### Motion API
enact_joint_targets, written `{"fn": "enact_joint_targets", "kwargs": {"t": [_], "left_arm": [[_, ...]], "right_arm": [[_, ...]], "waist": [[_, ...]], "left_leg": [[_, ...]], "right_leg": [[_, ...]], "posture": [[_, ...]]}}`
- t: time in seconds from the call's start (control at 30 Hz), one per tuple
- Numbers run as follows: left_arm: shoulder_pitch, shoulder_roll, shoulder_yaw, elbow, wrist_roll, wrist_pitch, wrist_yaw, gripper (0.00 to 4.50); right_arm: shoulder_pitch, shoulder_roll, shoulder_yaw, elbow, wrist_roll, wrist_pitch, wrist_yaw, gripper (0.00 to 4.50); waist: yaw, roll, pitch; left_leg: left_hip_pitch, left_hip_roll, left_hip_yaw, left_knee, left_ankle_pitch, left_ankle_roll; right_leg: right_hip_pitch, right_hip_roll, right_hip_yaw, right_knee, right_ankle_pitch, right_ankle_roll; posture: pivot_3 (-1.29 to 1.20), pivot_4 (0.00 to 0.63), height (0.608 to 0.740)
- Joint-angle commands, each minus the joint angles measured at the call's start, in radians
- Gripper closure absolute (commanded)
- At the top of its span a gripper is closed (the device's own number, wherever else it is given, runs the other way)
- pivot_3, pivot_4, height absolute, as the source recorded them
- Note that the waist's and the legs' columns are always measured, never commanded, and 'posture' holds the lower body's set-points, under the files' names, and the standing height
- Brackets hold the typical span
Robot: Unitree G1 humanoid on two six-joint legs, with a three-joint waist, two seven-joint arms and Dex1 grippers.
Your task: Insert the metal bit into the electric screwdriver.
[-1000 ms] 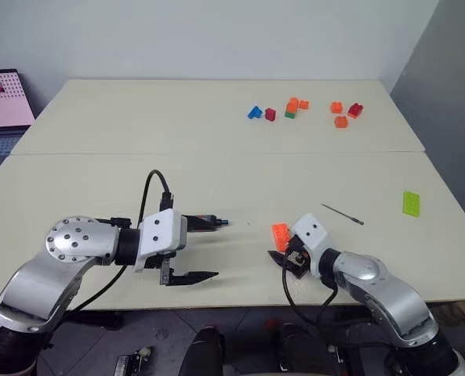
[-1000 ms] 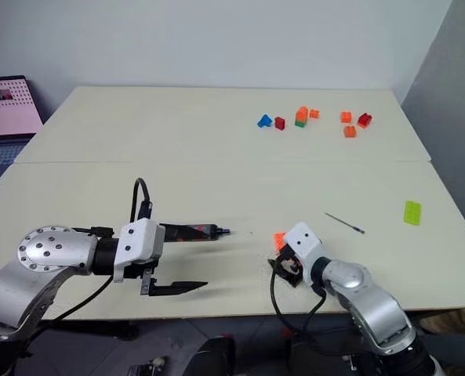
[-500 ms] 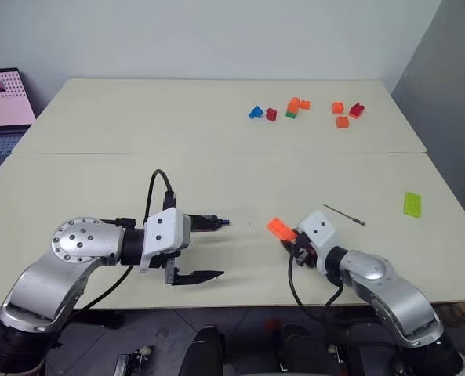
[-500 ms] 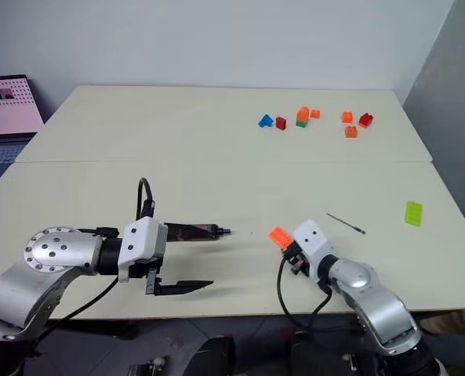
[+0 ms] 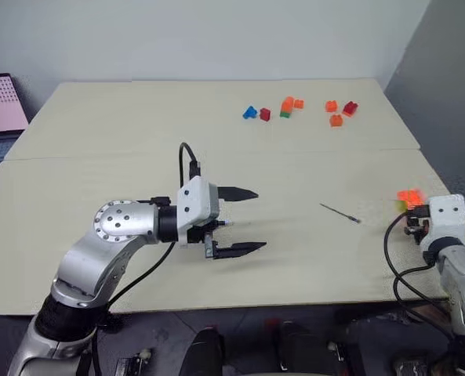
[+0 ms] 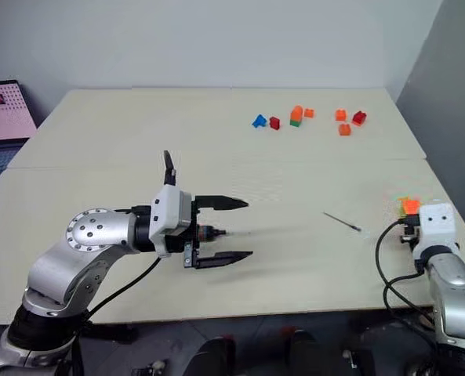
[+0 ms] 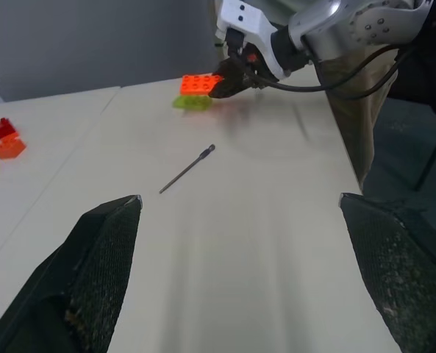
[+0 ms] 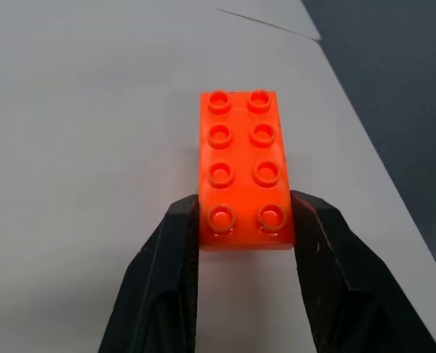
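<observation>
**Bit lies loose on the table while the right claw pinches an orange brick**

The metal bit (image 5: 341,213) lies flat on the pale table (image 5: 138,141), right of centre, tilted so that one end points far-left and the other near-right. Nothing touches it.

The electric screwdriver (image 6: 208,231) shows as a short dark stub with a small tip between the two fingers of the left claw (image 6: 236,229), pointing right toward the bit but well apart from it. It lies on the table and is not carried by the claw. The left claw stands spread wide, its fingers level and pointing right, one finger farther and one nearer.

Well to the right, at the table's right edge, the right claw (image 8: 244,220) pinches an orange brick (image 8: 245,168) by one short end, a finger pressed on each side; the brick has eight studs in two rows. In the left wrist view a green brick (image 7: 192,102) lies on the table just under the orange one.

At the far side of the table lies a scatter of small bricks (image 5: 295,108): blue, dark red, orange over green, and more orange and red. At the far left a laptop (image 5: 1,102) shows a pink screen; any writing on it is too small to read. No brand or label can be read anywhere.
</observation>
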Motion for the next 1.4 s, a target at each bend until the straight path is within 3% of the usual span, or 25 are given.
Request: {"fn": "enact_joint_targets", "kwargs": {"t": [0.03, 0.17, 0.43, 0.6, 0.83, 1.0, 1.13, 1.4], "left_arm": [[-0.027, -0.013, -0.008, 0.001, 0.003, -0.018, -0.001, 0.00], [-0.029, -0.018, -0.017, 0.005, 0.013, -0.026, -0.004, 0.00], [-0.011, 0.002, -0.005, 0.003, 0.010, -0.010, -0.006, 0.00], [0.005, 0.020, 0.031, 0.008, 0.012, 0.000, 0.017, 0.00], [0.012, 0.157, 0.107, 0.083, 0.066, 0.012, -0.001, 0.00], [-0.031, 0.309, 0.032, 0.205, 0.192, -0.093, -0.140, 0.00], [-0.118, 0.370, -0.077, 0.314, 0.319, -0.176, -0.239, 0.00], [-0.280, 0.271, -0.220, 0.490, 0.457, -0.243, -0.314, 0.00]], "right_arm": [[-0.046, -0.009, -0.037, 0.048, 0.016, -0.030, 0.004, 3.08], [-0.081, 0.001, -0.069, 0.102, 0.045, -0.039, 0.002, 3.08], [-0.100, 0.014, -0.133, 0.078, 0.120, -0.021, 0.011, 1.18], [-0.064, -0.027, -0.126, 0.003, 0.172, -0.028, 0.107, 0.13], [0.030, -0.208, 0.031, -0.252, 0.324, -0.045, 0.506, 0.06], [-0.030, -0.337, 0.152, -0.397, 0.484, -0.008, 0.760, 0.06], [-0.078, -0.399, 0.213, -0.411, 0.521, 0.012, 0.842, 0.06], [-0.122, -0.381, 0.287, -0.417, 0.512, 0.020, 0.822, 0.06]], "waist": [[0.000, 0.000, 0.000], [0.000, 0.000, 0.000], [0.001, 0.000, 0.000], [0.002, 0.000, 0.000], [-0.003, 0.001, 0.000], [-0.003, 0.000, 0.001], [0.008, 0.000, 0.002], [0.018, 0.000, 0.002]], "left_leg": [[0.001, 0.000, 0.000, 0.000, 0.001, 0.000], [0.003, 0.000, -0.001, 0.000, 0.003, 0.002], [0.004, 0.000, 0.000, 0.000, 0.004, 0.002], [0.003, 0.000, 0.000, 0.000, 0.004, 0.002], [0.005, 0.001, 0.000, -0.001, 0.003, 0.002], [0.004, 0.001, -0.001, -0.001, 0.003, 0.002], [0.003, 0.001, -0.001, -0.001, 0.003, 0.002], [-0.007, 0.000, -0.004, 0.000, 0.003, 0.002]], "right_leg": [[0.000, 0.000, 0.000, 0.001, -0.001, 0.000], [0.002, 0.001, 0.000, 0.003, -0.003, 0.004], [0.002, 0.001, 0.000, 0.002, -0.003, 0.004], [0.002, 0.000, 0.000, 0.002, -0.003, 0.004], [0.002, 0.001, 0.000, 0.002, -0.003, 0.004], [0.002, 0.001, -0.001, 0.001, -0.003, 0.004], [0.002, 0.001, -0.002, 0.000, -0.003, 0.004], [-0.003, 0.001, -0.005, -0.003, -0.003, 0.004]], "posture": [[0.00, 0.150, 0.740], [0.00, 0.150, 0.740], [0.00, 0.150, 0.740], [0.00, 0.150, 0.740], [0.00, 0.150, 0.740], [0.00, 0.150, 0.740], [0.00, 0.150, 0.740], [0.00, 0.150, 0.740]]}}
